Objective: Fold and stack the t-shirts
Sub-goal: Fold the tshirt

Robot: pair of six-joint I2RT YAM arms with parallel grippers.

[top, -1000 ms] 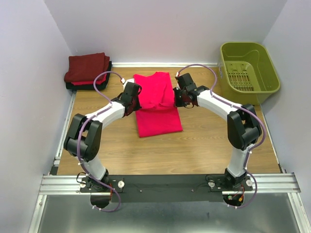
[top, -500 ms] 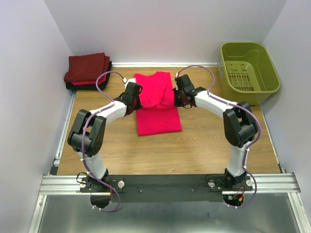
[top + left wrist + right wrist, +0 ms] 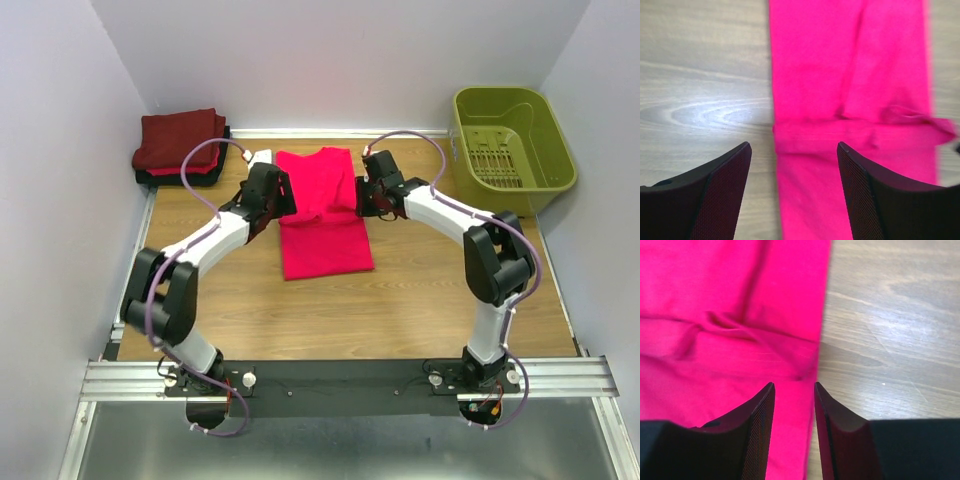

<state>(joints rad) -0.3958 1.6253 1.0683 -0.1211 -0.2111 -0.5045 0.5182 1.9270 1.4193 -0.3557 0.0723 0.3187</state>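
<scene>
Overhead plus wrist close-ups over pink t-shirt point(image 3: 850, 75)

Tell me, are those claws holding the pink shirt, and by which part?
Nothing is held: the left claw and right claw both stand open above the side edges of the pink shirt.

No legible txt, labels or nos. — none.

Pink t-shirt point(image 3: 322, 212), olive-green basket point(image 3: 559, 152)
</scene>
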